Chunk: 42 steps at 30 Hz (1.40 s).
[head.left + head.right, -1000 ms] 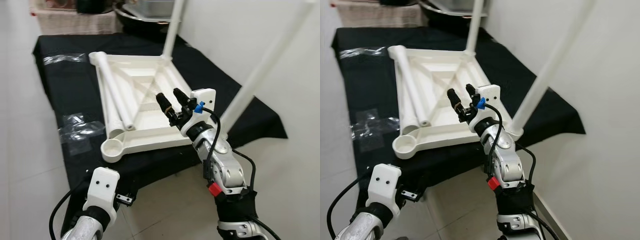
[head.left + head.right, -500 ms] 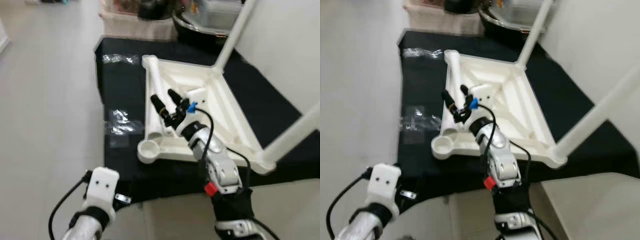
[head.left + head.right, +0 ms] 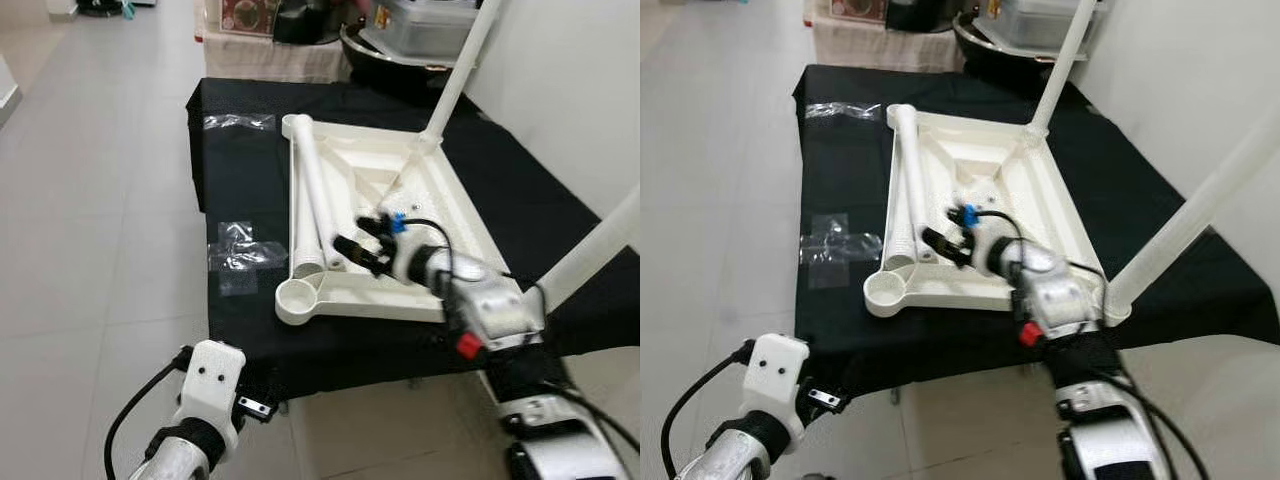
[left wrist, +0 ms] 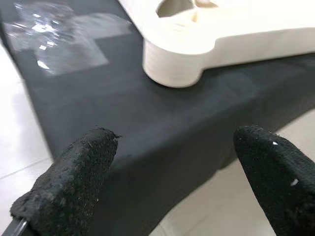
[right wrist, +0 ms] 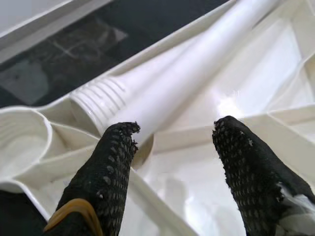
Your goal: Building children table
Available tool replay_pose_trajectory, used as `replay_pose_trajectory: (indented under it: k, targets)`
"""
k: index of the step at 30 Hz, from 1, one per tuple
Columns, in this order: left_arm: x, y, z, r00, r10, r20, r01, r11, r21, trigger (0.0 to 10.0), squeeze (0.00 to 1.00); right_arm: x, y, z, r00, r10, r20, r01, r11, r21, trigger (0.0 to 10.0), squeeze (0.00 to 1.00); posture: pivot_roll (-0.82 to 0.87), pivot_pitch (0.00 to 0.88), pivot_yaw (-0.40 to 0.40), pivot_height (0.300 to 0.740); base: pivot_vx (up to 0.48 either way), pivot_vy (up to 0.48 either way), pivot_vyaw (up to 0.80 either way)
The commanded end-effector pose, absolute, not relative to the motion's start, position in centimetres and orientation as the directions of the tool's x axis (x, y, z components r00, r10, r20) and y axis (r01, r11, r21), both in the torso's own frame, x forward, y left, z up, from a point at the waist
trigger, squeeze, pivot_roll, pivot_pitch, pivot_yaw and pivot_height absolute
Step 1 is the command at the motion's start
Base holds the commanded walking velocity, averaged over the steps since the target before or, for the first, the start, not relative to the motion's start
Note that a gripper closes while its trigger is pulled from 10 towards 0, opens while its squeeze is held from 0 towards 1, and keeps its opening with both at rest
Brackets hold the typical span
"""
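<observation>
Left gripper [image 4: 172, 167], jaws wide apart and empty, hovers at the near edge of the black-draped table [image 3: 250, 330]. Strips of clear tape lie left of the inverted white tabletop [image 3: 440, 210]. Right gripper [image 5: 174, 152], jaws open, empty, hangs over a loose leg [image 3: 312, 200] lying inside the tabletop.

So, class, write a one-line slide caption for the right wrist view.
Open right gripper poised over a loose table leg lying in the upturned white tabletop.

Left end effector [image 4: 172, 172], fingers apart, hovers near what looks like the tabletop's corner socket [image 4: 177, 59].
</observation>
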<state>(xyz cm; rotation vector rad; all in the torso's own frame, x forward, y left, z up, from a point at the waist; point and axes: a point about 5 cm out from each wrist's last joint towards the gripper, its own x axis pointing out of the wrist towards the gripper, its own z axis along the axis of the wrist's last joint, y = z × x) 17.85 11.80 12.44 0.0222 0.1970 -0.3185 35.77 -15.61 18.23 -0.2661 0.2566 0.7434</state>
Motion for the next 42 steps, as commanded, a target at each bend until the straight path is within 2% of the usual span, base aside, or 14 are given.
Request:
replay_pose_trajectory:
  k: [1, 2, 3, 5, 10, 12, 15, 17, 18, 20, 22, 30, 32, 42]
  targets:
    - [17.4, 11.3, 12.6, 0.913, -0.359, -0.194, 0.358, 0.933, -0.038, 10.0, 0.00, 35.6, -16.7, 18.1, 0.604, 0.673, -0.427, -0.779, 0.612, -0.135, 10.0, 0.00, 0.09, 0.141, -0.187, 0.740, 0.000, 0.000, 0.00]
    - [17.4, 11.3, 12.6, 0.913, -0.359, -0.194, 0.358, 0.933, -0.038, 10.0, 0.00, 35.6, -16.7, 18.1, 0.604, 0.673, -0.427, -0.779, 0.612, -0.135, 10.0, 0.00, 0.09, 0.141, -0.187, 0.740, 0.000, 0.000, 0.00]
    - [17.3, 11.2, 12.6, 0.912, -0.363, -0.191, 0.361, 0.931, -0.043, 10.0, 0.00, 35.6, -17.0, 18.2, 0.559, 0.692, -0.456, -0.812, 0.569, -0.131, 10.0, 0.00, 0.09, 0.141, -0.187, 0.740, 0.000, 0.000, 0.00]
    - [17.3, 11.2, 12.6, 0.913, -0.361, -0.189, 0.359, 0.932, -0.047, 10.0, 0.00, 35.7, -17.1, 18.4, 0.530, 0.694, -0.487, -0.834, 0.530, -0.152, 10.0, 0.00, 0.09, 0.141, -0.187, 0.740, 0.000, 0.000, 0.00]
    - [17.3, 11.3, 12.6, 0.916, -0.351, -0.194, 0.349, 0.936, -0.046, 10.0, 0.00, 36.2, -17.0, 18.9, 0.508, 0.693, -0.511, -0.854, 0.483, -0.193, 10.0, 0.00, 0.09, 0.147, -0.187, 0.740, 0.000, 0.000, 0.00]
    - [17.2, 11.4, 12.5, 0.917, -0.347, -0.196, 0.344, 0.938, -0.048, 10.0, 0.00, 36.3, -16.4, 20.3, 0.439, 0.745, -0.503, -0.896, 0.401, -0.189, 10.0, 0.00, 0.09, 0.151, -0.184, 0.740, 0.000, 0.000, 0.00]
    - [17.2, 11.4, 12.5, 0.917, -0.347, -0.196, 0.344, 0.938, -0.049, 10.0, 0.00, 36.2, -16.2, 20.8, 0.408, 0.766, -0.496, -0.912, 0.367, -0.184, 10.0, 0.00, 0.09, 0.151, -0.184, 0.740, 0.000, 0.000, 0.00]
    - [17.2, 11.5, 12.4, 0.916, -0.347, -0.199, 0.344, 0.938, -0.052, 10.0, 0.00, 35.7, -15.7, 21.6, 0.322, 0.807, -0.495, -0.947, 0.270, -0.175, 10.0, 0.00, 0.09, 0.151, -0.186, 0.740, 0.000, 0.000, 0.00]
    - [17.2, 11.5, 12.4, 0.916, -0.347, -0.199, 0.344, 0.938, -0.052, 10.0, 0.00, 35.7, -15.7, 21.6, 0.322, 0.807, -0.495, -0.947, 0.270, -0.175, 10.0, 0.00, 0.09, 0.151, -0.186, 0.740, 0.000, 0.000, 0.00]
    - [17.2, 11.5, 12.4, 0.916, -0.348, -0.199, 0.344, 0.937, -0.055, 10.0, 0.00, 35.1, -15.0, 21.7, 0.237, 0.834, -0.499, -0.971, 0.186, -0.150, 10.0, 0.00, 0.09, 0.152, -0.188, 0.740, 0.000, 0.000, 0.00]
    - [17.2, 11.5, 12.4, 0.917, -0.346, -0.200, 0.342, 0.938, -0.056, 10.0, 0.00, 34.7, -14.5, 21.5, 0.200, 0.840, -0.504, -0.979, 0.150, -0.139, 10.0, 0.00, 0.09, 0.153, -0.187, 0.740, 0.000, 0.000, 0.00]
    - [17.2, 11.5, 12.5, 0.917, -0.346, -0.198, 0.342, 0.938, -0.056, 10.0, 0.00, 34.7, -13.7, 20.0, 0.177, 0.799, -0.575, -0.983, 0.113, -0.145, 10.0, 0.00, 0.09, 0.154, -0.190, 0.740, 0.000, 0.000, 0.00]
    - [17.2, 11.5, 12.6, 0.918, -0.346, -0.195, 0.342, 0.938, -0.055, 10.0, 0.00, 35.2, -13.1, 19.1, 0.212, 0.748, -0.629, -0.976, 0.134, -0.169, 10.0, 0.00, 0.09, 0.159, -0.190, 0.740, 0.000, 0.000, 0.00]
    - [17.2, 11.4, 12.7, 0.919, -0.344, -0.192, 0.341, 0.939, -0.054, 10.0, 0.00, 35.4, -12.2, 18.2, 0.202, 0.722, -0.662, -0.979, 0.127, -0.161, 10.0, 0.00, 0.09, 0.161, -0.193, 0.740, 0.000, 0.000, 0.00]
